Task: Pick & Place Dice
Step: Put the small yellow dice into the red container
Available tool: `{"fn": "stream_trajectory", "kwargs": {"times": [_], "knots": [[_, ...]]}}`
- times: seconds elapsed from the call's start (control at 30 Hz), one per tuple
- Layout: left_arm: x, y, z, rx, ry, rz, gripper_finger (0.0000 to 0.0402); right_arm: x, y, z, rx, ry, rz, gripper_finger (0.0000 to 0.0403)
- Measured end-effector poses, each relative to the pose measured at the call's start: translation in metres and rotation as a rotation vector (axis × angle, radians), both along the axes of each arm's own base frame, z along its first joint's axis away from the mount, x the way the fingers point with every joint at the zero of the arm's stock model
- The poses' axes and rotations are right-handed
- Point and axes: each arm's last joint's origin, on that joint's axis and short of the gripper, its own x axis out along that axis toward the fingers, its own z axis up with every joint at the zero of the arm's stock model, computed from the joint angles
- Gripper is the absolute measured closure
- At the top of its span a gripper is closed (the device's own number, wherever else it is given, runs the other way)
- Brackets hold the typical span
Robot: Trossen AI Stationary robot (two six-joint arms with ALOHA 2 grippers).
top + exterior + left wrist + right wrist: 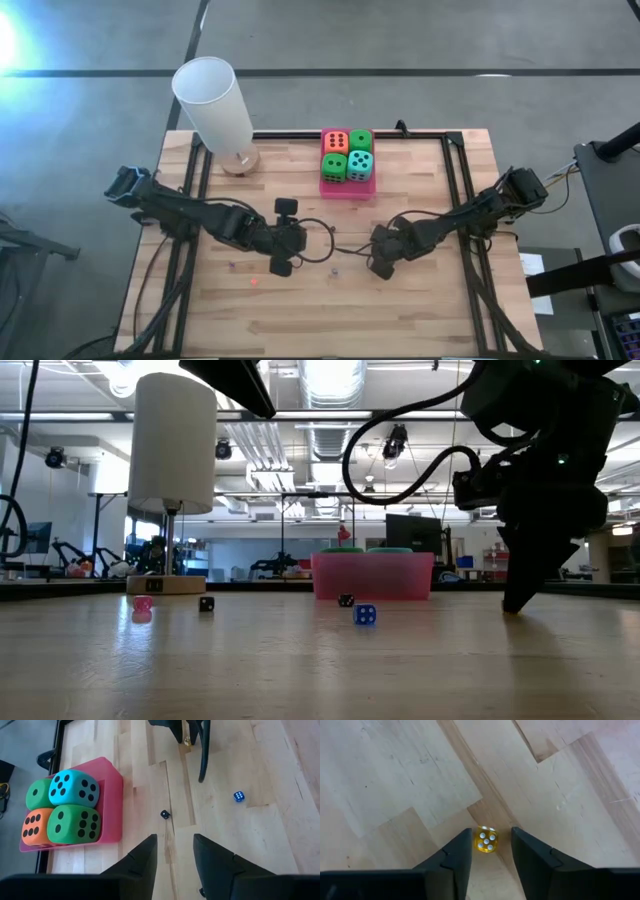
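Overhead, you have both arms over the middle of the wooden table (420,310): the left gripper (282,252) near a faint pink speck, the right gripper (381,262) just across from it, while the four big foam dice (347,155) sit packed in a pink tray (347,189) at the far edge beside a white lamp (215,105). From table height, you see tiny dice scattered on the wood: a pink one (142,603), a black one (206,603), another black one (345,600) and a blue one (365,614), with one gripper's tips touching down at the right. Your left wrist camera shows its fingers (145,857) apart and empty, the black die (164,814) ahead of them. Your right wrist camera shows fingers (457,852) apart, straddling a small yellow die (487,839). To grip well, I'd judge you should centre it between them, stay low, then close gently.
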Motion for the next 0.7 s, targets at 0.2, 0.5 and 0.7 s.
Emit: {"fn": "stream_trajectory", "kwargs": {"times": [0.2,0.5,0.7], "knots": [[0.0,0.0,0.0,0.0,0.0,0.0,0.0274,0.0,0.0,0.002,0.001,-0.007,0.008,0.0302],[0.0,0.0,0.0,0.0,0.0,0.0,0.0274,0.0,0.0,0.005,-0.004,-0.013,0.021,0.0357],[0.0,0.0,0.0,0.0,0.0,0.0,0.0271,-0.001,-0.001,0.013,-0.023,-0.045,0.038,0.0349]]}}
